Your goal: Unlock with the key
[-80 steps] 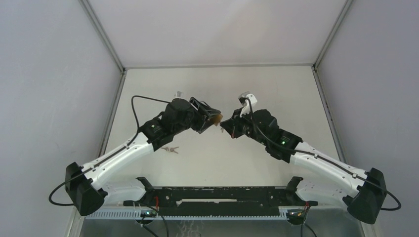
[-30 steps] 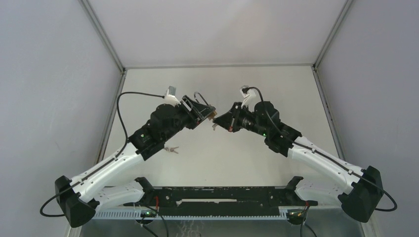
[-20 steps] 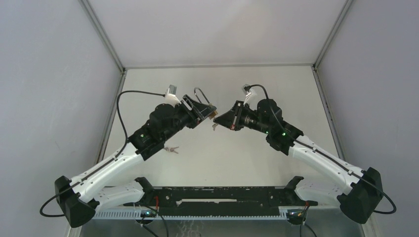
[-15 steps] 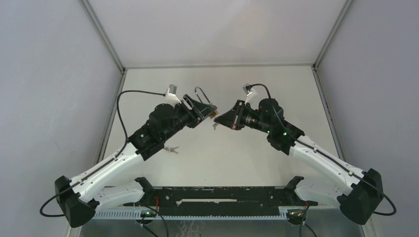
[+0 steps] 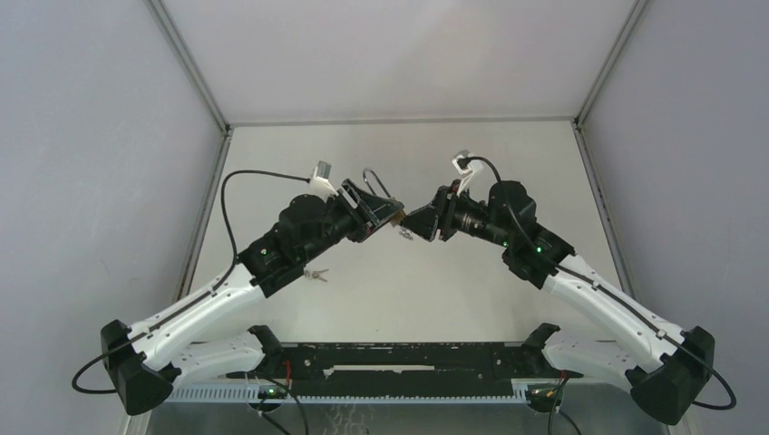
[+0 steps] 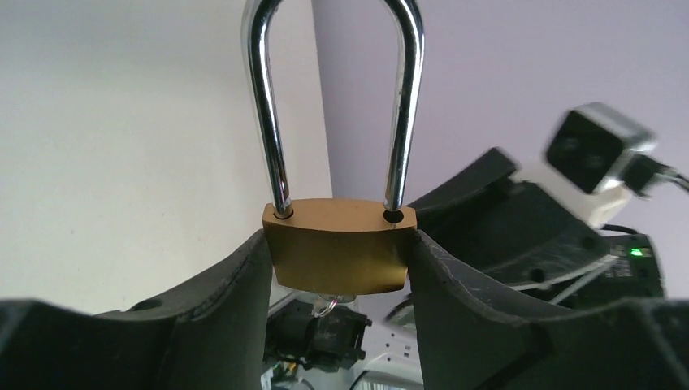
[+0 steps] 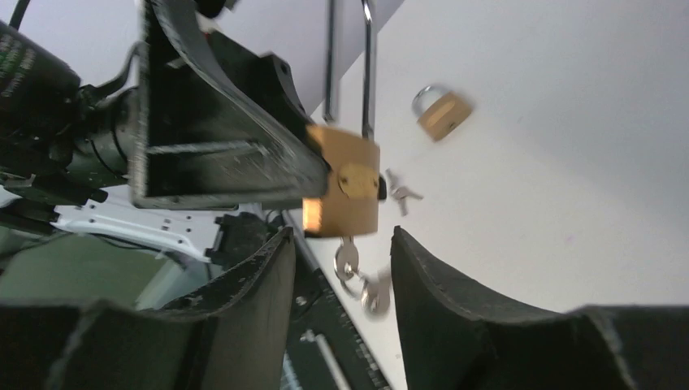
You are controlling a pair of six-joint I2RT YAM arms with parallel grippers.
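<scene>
While the left gripper (image 5: 382,213) clamps a long-shackled brass padlock (image 6: 337,252) by the two sides of its body, the lock hangs in the air above the white table (image 7: 569,162), between the two arms. Its silver steel shackle (image 6: 268,97) leans back toward the left wrist, and only one leg is in the body; the other stands just clear of its hole. A small silver key (image 7: 345,258) sticks out of the underside of the lock, with a metal ring carrying a second key (image 7: 372,299) dangling from it. The right gripper (image 5: 414,223) faces the lock with its jaws parted. The key sits in the gap between the black fingers (image 7: 272,268), and neither finger appears to touch it. On the table lie a smaller brass padlock (image 7: 443,114) and, near it, a few loose silver keys (image 7: 400,193).
</scene>
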